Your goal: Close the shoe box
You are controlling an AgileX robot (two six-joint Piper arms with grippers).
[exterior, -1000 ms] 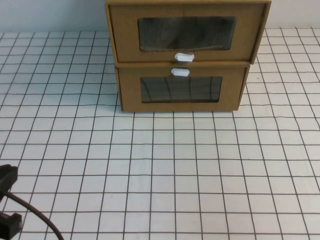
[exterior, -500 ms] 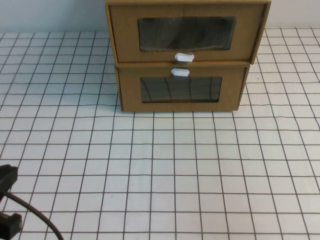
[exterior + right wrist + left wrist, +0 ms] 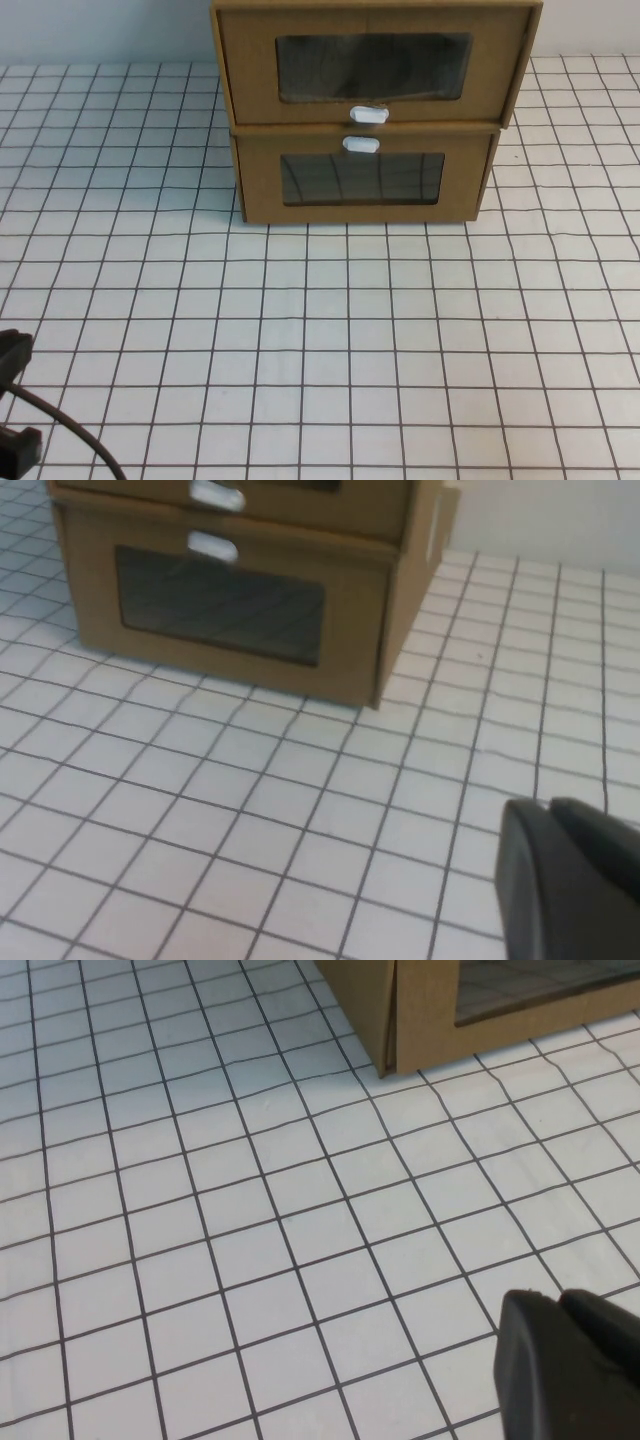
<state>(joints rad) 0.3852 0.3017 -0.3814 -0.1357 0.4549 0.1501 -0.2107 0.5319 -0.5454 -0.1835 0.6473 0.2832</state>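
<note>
The shoe box [image 3: 500,70] is the upper of two stacked brown cardboard drawers at the back of the table, with a clear window and a small white pull tab [image 3: 368,114] below it. I cannot tell how far its front stands out. Its lower edge shows in the right wrist view [image 3: 330,510]. My left gripper [image 3: 545,1295] is shut and empty, high over the tiles near the table's front left, far from the box. My right gripper [image 3: 540,802] is also shut and empty, over the tiles in front of the stack and to its right.
The matching lower drawer [image 3: 260,180] has its white tab [image 3: 360,144] above its window; its corner shows in the left wrist view [image 3: 400,1020]. The white gridded table [image 3: 350,330] spreads out in front. A black part of the left arm with its cable [image 3: 15,400] sits at the near left edge.
</note>
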